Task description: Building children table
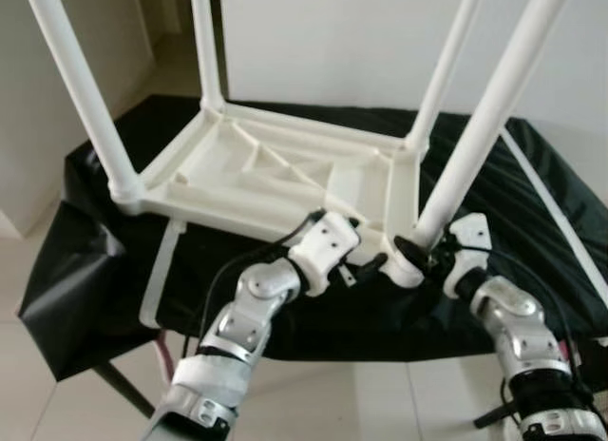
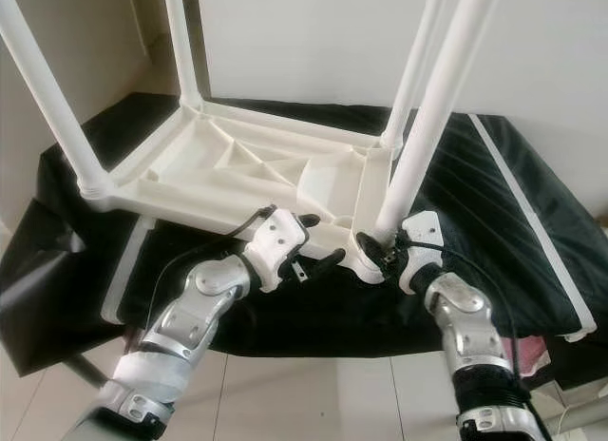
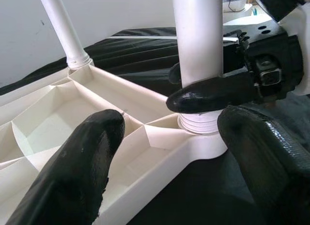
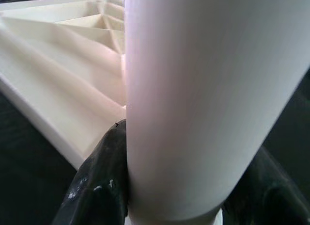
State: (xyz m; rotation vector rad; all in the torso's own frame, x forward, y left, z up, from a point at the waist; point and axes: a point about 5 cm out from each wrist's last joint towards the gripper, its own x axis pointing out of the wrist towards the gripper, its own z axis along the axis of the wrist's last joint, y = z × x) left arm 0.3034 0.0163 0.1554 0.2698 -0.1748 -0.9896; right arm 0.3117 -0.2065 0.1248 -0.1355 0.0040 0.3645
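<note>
Right end effector (image 2: 385, 254) clenched on near table leg (image 2: 432, 118); left end effector (image 2: 328, 258) released beside tabletop (image 2: 228, 170).

No text, label, brand, number or sign can be read on anything here.

soft, even daylight throughout; head views slightly hazy, close wrist views blurred.

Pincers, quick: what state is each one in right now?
Left pincer: open, beside the near table leg's base.
Right pincer: closed on that leg, just above its socket in the upturned tabletop.
</note>
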